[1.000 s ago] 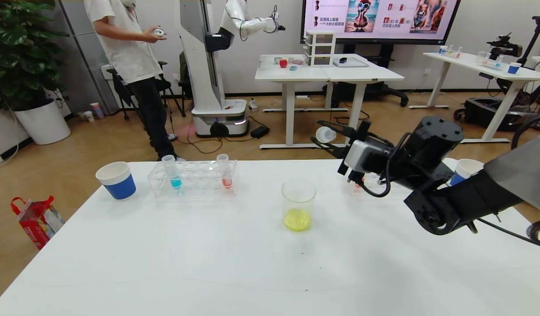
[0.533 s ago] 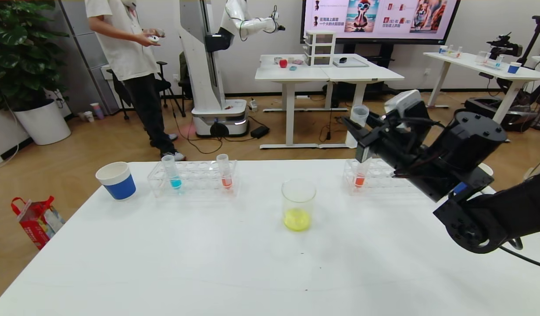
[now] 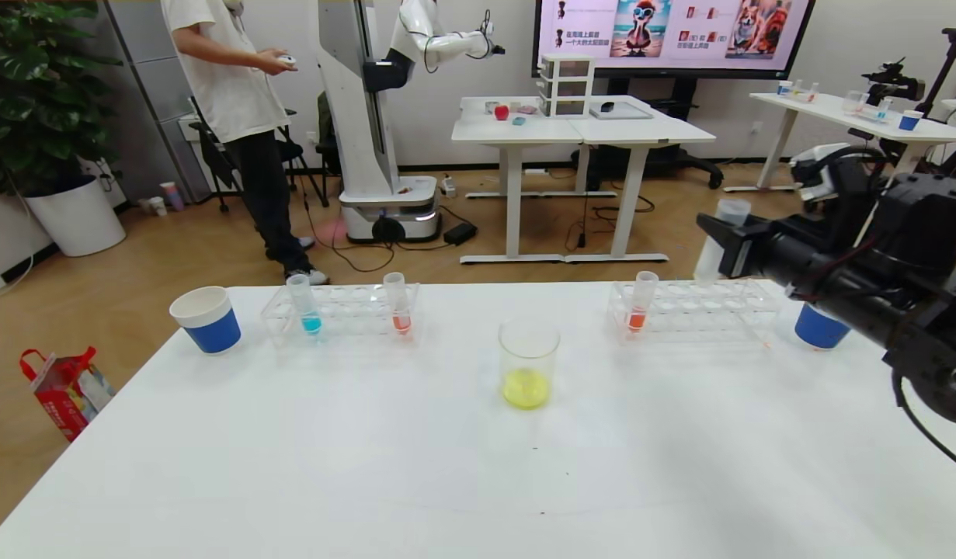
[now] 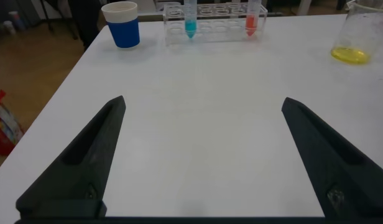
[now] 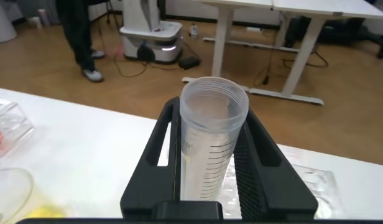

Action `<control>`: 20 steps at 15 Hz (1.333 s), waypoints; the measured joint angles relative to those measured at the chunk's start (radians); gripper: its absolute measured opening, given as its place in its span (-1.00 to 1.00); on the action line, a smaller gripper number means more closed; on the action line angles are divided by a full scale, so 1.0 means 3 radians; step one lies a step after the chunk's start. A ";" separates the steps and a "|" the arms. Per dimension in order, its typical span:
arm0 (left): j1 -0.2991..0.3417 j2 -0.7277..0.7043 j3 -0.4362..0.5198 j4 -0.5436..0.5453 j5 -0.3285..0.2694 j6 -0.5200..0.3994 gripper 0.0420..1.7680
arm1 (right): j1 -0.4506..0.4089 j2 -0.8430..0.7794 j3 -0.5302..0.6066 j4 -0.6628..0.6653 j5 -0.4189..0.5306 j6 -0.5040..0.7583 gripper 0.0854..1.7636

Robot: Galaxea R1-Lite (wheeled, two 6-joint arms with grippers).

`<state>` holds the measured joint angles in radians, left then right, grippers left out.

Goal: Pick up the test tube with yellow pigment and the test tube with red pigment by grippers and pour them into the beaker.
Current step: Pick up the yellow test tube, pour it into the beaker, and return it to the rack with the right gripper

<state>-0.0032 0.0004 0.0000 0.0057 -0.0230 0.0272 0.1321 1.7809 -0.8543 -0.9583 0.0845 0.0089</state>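
Note:
The beaker (image 3: 529,361) stands mid-table with yellow liquid in its bottom; it also shows in the left wrist view (image 4: 359,31). My right gripper (image 3: 724,247) is shut on a clear graduated test tube (image 3: 717,239) with no liquid showing in it, held nearly upright above the right rack (image 3: 703,310). The right wrist view shows this tube (image 5: 210,143) between the fingers (image 5: 160,143). A red-orange tube (image 3: 641,307) stands in the right rack, another (image 3: 398,307) in the left rack. My left gripper (image 4: 203,101) is open and empty over the near left table.
A blue-liquid tube (image 3: 305,307) stands in the left rack (image 3: 345,314). Blue-and-white paper cups stand at far left (image 3: 207,318) and far right (image 3: 819,328). A person and another robot stand beyond the table's far edge.
My right arm has swung right and back from near the beaker. The tube in it has turned from tipped over to nearly upright, now over the right rack.

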 joint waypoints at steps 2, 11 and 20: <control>0.0000 0.0000 0.0000 0.0000 0.0001 0.0000 0.98 | -0.0362 -0.0037 -0.0082 0.0047 0.0122 -0.0006 -0.51; 0.0000 0.0000 0.0000 0.0001 0.0000 0.0000 0.98 | -0.1614 0.0509 -0.0714 0.0268 0.0366 -0.0194 -0.51; 0.0000 0.0000 0.0000 0.0001 0.0000 0.0000 0.98 | -0.1782 0.1144 -0.0688 -0.0306 0.0353 -0.0257 -0.51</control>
<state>-0.0032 0.0004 0.0000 0.0062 -0.0230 0.0272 -0.4026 2.1240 -1.0606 -1.0500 0.1904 -0.0681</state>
